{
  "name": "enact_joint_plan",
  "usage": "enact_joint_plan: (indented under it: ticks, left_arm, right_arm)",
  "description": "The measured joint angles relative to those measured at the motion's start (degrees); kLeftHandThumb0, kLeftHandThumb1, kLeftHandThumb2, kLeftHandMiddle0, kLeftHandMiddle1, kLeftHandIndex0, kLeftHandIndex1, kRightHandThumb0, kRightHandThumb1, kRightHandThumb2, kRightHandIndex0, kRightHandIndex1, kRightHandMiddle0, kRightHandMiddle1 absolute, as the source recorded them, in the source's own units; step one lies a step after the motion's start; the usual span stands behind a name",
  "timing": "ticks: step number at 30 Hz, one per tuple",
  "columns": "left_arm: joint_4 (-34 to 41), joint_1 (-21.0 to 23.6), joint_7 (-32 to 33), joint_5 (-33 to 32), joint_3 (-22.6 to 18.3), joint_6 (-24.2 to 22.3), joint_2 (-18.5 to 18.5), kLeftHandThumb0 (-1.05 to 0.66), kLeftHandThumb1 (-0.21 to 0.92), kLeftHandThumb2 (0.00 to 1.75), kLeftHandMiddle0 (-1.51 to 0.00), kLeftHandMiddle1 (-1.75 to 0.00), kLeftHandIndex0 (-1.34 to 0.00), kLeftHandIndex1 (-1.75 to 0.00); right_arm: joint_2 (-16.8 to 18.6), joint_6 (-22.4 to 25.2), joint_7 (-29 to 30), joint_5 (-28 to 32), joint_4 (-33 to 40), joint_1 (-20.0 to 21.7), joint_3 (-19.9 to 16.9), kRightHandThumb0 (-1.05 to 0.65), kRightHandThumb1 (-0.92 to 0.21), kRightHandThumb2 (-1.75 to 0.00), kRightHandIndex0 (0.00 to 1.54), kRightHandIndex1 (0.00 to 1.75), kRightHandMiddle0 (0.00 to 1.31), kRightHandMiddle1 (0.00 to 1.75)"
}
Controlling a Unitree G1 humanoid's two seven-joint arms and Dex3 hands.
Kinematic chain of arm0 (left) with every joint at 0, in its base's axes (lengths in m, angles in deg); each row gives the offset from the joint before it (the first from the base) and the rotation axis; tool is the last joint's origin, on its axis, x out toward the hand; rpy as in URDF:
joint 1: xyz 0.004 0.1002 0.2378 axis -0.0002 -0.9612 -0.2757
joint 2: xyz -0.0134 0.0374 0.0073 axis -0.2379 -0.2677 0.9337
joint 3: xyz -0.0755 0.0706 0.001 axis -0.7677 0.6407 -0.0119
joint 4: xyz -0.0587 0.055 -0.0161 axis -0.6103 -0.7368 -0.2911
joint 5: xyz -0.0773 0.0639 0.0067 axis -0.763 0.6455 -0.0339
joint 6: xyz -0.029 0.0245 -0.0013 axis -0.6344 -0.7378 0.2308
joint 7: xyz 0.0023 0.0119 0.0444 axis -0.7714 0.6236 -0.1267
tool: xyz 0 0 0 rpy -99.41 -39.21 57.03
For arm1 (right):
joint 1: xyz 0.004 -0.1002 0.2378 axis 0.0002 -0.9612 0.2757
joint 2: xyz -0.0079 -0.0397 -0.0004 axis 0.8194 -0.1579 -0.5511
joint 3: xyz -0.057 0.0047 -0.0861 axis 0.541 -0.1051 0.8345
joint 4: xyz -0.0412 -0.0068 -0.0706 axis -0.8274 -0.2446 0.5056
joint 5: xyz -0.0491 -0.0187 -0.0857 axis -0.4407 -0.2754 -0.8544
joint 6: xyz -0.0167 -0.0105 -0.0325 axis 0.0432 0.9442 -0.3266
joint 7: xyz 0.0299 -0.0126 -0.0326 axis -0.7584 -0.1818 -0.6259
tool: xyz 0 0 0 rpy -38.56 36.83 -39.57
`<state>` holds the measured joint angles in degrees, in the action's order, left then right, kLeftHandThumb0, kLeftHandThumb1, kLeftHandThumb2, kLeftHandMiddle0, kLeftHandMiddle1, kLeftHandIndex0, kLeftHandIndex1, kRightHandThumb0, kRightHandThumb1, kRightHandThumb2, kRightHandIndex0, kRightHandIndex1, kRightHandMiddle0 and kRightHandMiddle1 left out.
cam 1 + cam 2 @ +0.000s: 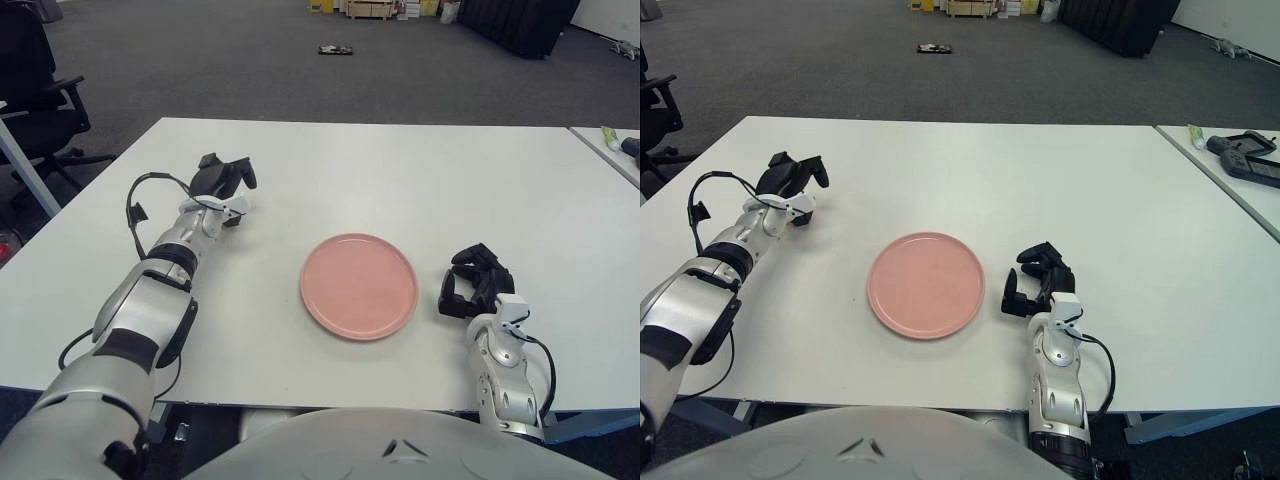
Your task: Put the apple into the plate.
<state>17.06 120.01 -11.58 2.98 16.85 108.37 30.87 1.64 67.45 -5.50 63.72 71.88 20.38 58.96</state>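
Where the apple is: under the left hand, only a sliver of it showing in the right eye view; neither on the plate (358, 286), nor beside it, nor in a hand.
Plate: pink and bare, lying flat on the white table (400, 170), on the near half of it.
Left hand (222, 178): left of the plate and farther from the robot than it, well apart from its rim, lifted a little on its wrist. The dark fingers curl over forward and nothing shows inside them, though a sliver of the apple shows under the hand in the right eye view.
Right hand (472, 283): just beside the plate on its right, fingers curled in around nothing.
Step in hand: by my judgement, finding and grasping the fruit; nothing of the task is done yet.
How to do it well: first look for the apple under the left hand, since the ground around the plate does not hold it. Spread the fingers wide before closing, take the round body from above or the side with all three fingers, and set it down inside the rim, not on it.
Risk: a round fruit rolls off a shallow plate if let go from a height.
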Motion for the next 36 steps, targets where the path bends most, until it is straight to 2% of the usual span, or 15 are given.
enact_joint_plan:
  ticks: [5, 11, 15, 26, 36]
  left_arm:
    - [2.2, 0.0, 1.1, 0.1, 0.0, 1.3, -0.4, 0.00, -0.06, 1.70, -0.92, -1.62, -0.68, -1.75]
    - [7.8, -0.6, 1.2, 0.3, 0.0, 1.6, -0.9, 0.00, 0.08, 1.57, -0.79, -1.69, -0.57, -1.75]
    - [11.1, -1.2, 1.3, 0.8, 0.0, 1.9, -1.2, 0.00, 0.13, 1.53, -0.74, -1.73, -0.53, -1.75]
    - [19.0, -4.0, 2.0, 1.0, -0.9, 5.0, -2.7, 0.00, 0.15, 1.52, -0.73, -1.74, -0.52, -1.75]
    - [26.5, -8.6, -5.0, -4.9, -5.3, 5.9, -2.7, 0.00, 0.04, 1.59, -0.87, -1.60, -0.58, -1.75]
  right_arm:
    - [0.0, 0.0, 0.0, 0.0, -0.2, 0.0, -0.1, -0.01, 0.09, -1.75, 0.94, 1.75, 0.74, 1.61]
    - [0.0, -0.2, -0.1, 0.0, -0.3, 0.1, -0.1, -0.01, 0.09, -1.75, 0.94, 1.75, 0.74, 1.61]
    - [-0.1, -0.6, -0.5, 0.0, -0.6, 0.2, -0.1, -0.01, 0.09, -1.75, 0.94, 1.75, 0.74, 1.61]
    - [0.0, -1.4, -0.6, 0.0, -1.1, 0.1, -0.3, -0.01, 0.09, -1.75, 0.94, 1.75, 0.73, 1.62]
    - [0.0, -0.6, -0.4, 0.0, -0.6, 0.1, -0.2, -0.01, 0.09, -1.75, 0.94, 1.75, 0.73, 1.62]
